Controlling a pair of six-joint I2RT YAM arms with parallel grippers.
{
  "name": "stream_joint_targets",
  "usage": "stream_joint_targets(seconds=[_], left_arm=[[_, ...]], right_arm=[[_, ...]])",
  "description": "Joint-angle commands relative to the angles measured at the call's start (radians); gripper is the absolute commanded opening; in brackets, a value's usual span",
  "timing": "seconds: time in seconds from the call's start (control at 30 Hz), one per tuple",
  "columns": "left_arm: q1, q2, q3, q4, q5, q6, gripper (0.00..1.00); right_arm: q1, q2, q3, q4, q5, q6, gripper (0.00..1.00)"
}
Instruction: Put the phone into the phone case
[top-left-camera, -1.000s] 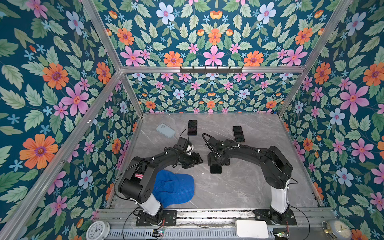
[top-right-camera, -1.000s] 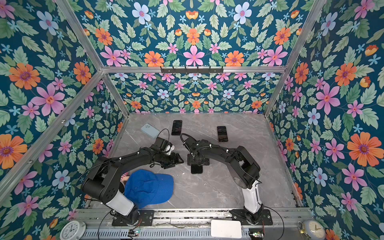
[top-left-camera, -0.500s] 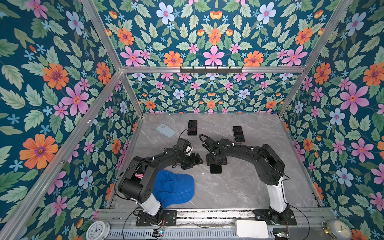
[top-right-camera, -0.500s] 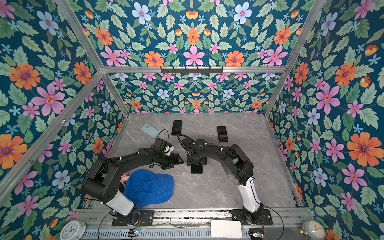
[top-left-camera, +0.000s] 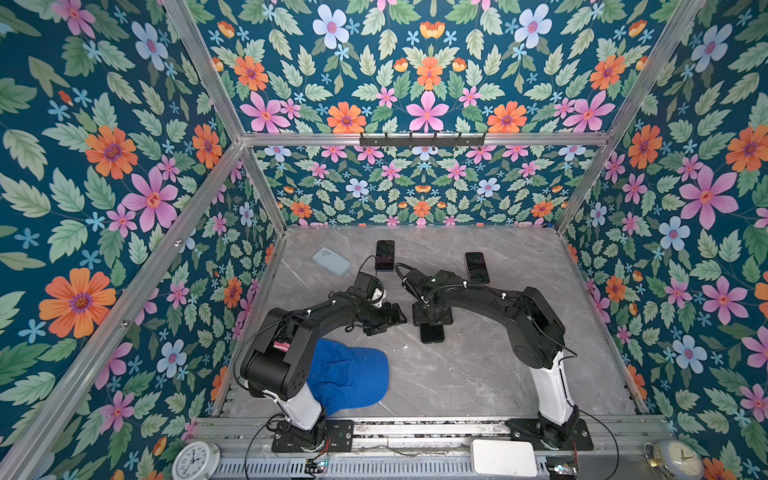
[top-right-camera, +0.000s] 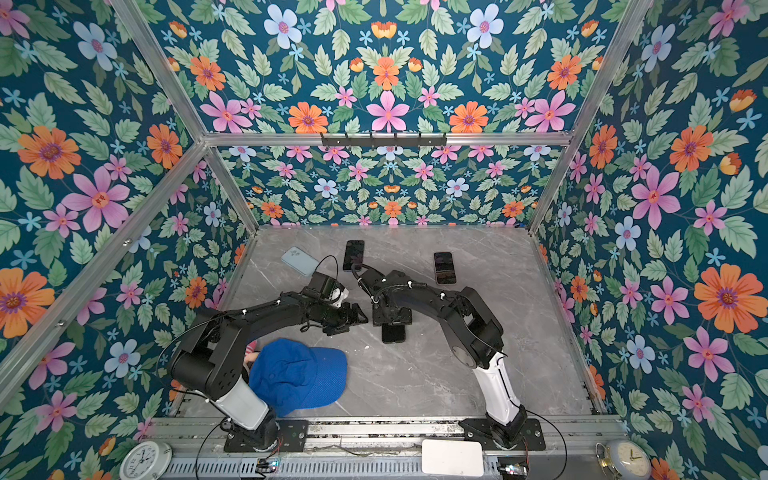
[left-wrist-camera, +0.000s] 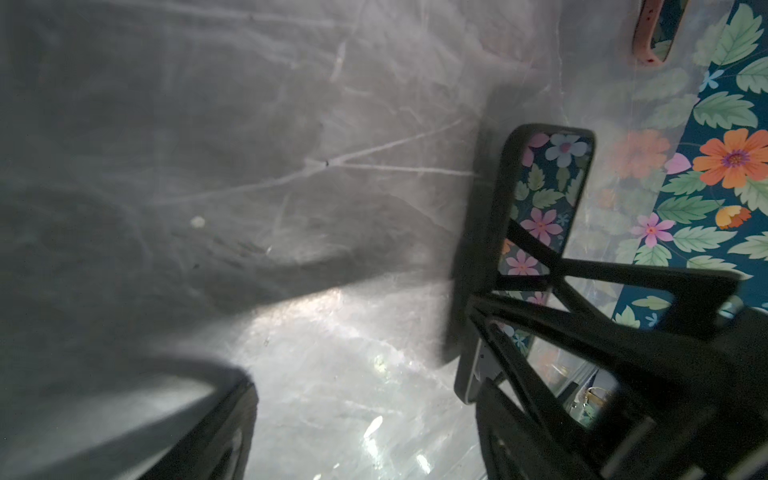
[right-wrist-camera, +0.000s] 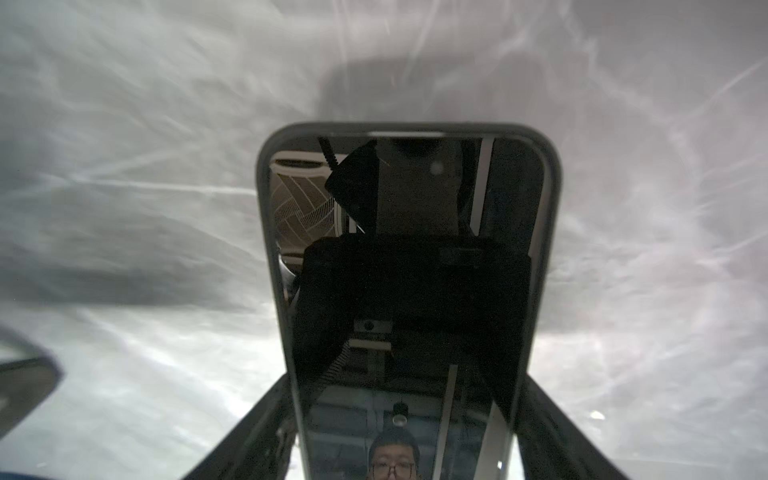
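lifting step, i judge: the phone (top-left-camera: 432, 334) is held screen up just above the table's (top-left-camera: 478, 374) middle, long axis near to far, free end toward the near edge. the right tool (top-left-camera: 432, 319) grips its long edges. the left tool (top-left-camera: 390, 322) gapes empty just left. the dark rim (right-wrist-camera: 262, 199) looks like the case; next, carry it toward the back right.

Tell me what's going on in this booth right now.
The right gripper holds a black phone just above the tabletop, jaws along its long edges. The dark rim around it looks like the case. The left gripper hangs open beside it, holding nothing. Two other phones lie at the back.
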Motion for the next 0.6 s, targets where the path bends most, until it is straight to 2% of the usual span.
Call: stream_joint_targets(seconds=[0.0, 0.3, 0.57], left_arm=[[0.002, 0.019, 0.054, -0.04, -0.009, 0.02, 0.84], [0.006, 0.156, 0.264, -0.077, -0.008, 0.033, 0.83], [0.012, 0.272, 0.419, -0.113, -0.008, 0.041, 0.83]], right_arm=[[-0.028, -0.016, 0.045, -0.05, 0.066, -0.068, 0.64], [-0.236, 0.022, 0.163, 0.01, 0.022, -0.248, 0.59], [-0.339, 0.141, 0.311, 0.005, -0.01, -0.352, 0.56]])
